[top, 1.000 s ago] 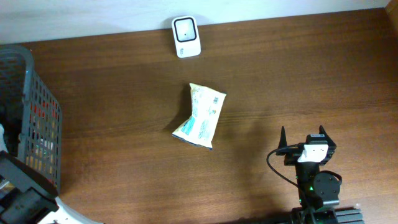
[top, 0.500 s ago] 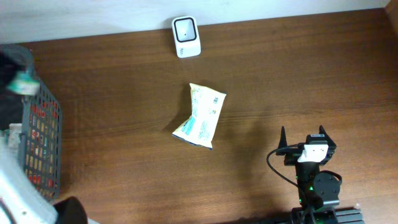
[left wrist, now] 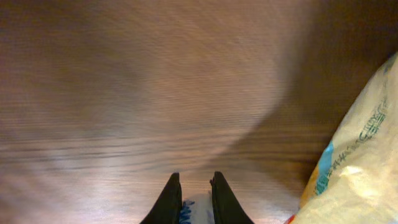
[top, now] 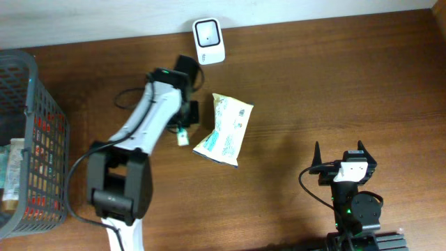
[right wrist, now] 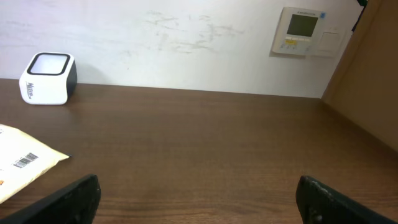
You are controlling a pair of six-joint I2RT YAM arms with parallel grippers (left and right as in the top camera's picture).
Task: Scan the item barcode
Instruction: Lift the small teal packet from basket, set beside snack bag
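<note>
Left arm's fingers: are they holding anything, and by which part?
Yes: a small white-and-teal item, pinched at one end between the left fingers. The right fingers hold nothing.

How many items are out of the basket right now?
2: the pouch lying mid-table, and a small packet pinched in the left gripper beside it. Others are in the basket, partly hidden.
</note>
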